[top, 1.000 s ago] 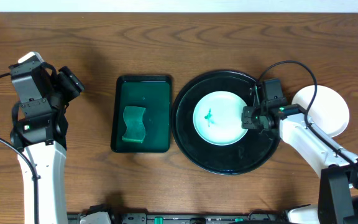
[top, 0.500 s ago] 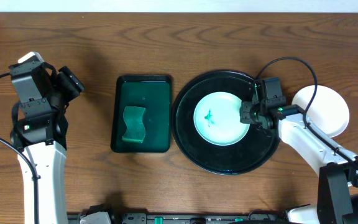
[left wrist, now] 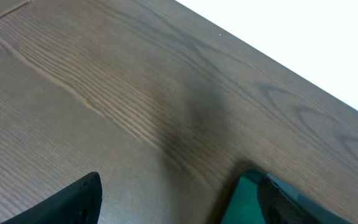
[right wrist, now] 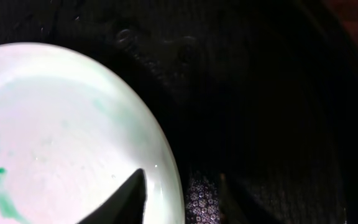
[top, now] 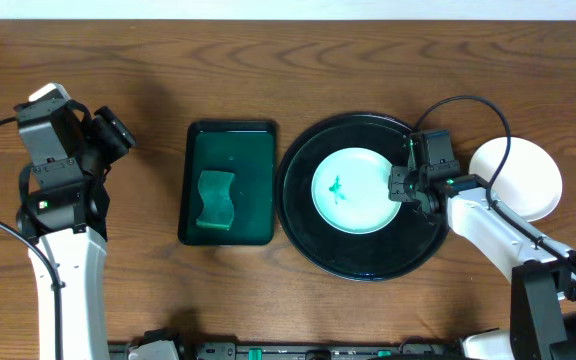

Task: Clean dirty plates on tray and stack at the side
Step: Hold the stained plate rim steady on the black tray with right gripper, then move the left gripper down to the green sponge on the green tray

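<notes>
One wooden table point(top: 148, 70) carries everything. The tray point(top: 303, 215) is set right of centre. A rectangular green tray point(top: 230, 140) is set just to its left, not touching.

Risks, as judged:
- The dirty plate point(top: 353, 215) could be tipped or dropped onto the tray if it is raised on a shallow bite at the rim.
- The tray could be dragged if the lower finger catches its floor.
- The wiped side plate could be soiled if the dirty plate is stacked unwiped.

The dirty plate is seated in the middle of the tray. A side plate point(top: 533, 185) is seen off the tray at the far right, partly crossed by a cable; whether more lie under it cannot be told. A sponge point(top: 215, 200) is laid in the green tray, well apart from both grippers.

The right gripper point(top: 399, 188) is placed at the dirty plate's right rim. From the wrist, one finger point(right wrist: 129, 196) is seen over the plate's top face, with the rim just beside it. The jaws are part-spread; whether the rim is pinched cannot be told. The left gripper point(top: 118, 135) is held spread and empty at the far left.

The green smear point(top: 336, 188) is noted left of the plate's centre, unwiped.
</notes>
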